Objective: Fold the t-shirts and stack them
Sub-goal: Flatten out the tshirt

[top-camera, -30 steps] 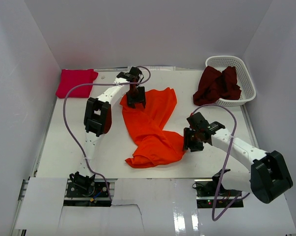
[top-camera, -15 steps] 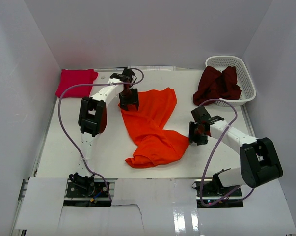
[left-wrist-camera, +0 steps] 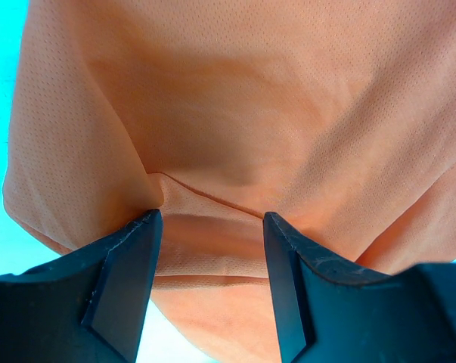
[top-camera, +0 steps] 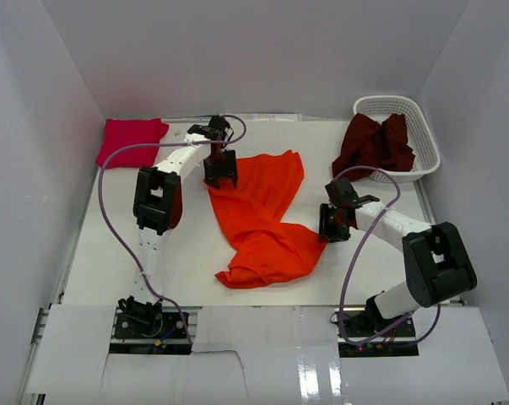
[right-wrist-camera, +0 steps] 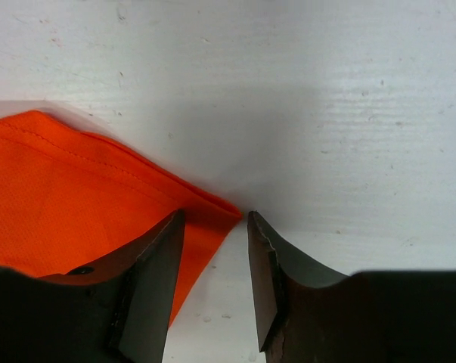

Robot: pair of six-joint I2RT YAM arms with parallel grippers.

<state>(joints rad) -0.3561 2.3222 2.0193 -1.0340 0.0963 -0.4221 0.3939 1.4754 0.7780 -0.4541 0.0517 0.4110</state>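
- Orange t-shirt crumpled, lying mid-surface.
- Left end effector down on its far-left edge, fingers spread, a cloth ridge between them.
- Right end effector at its right corner, fingers apart, straddling the hem tip.
- Magenta t-shirt far left; maroon t-shirt in basket.

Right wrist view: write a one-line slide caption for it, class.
Right tool, jaws open, straddles a corner of the orange t-shirt on the white table.
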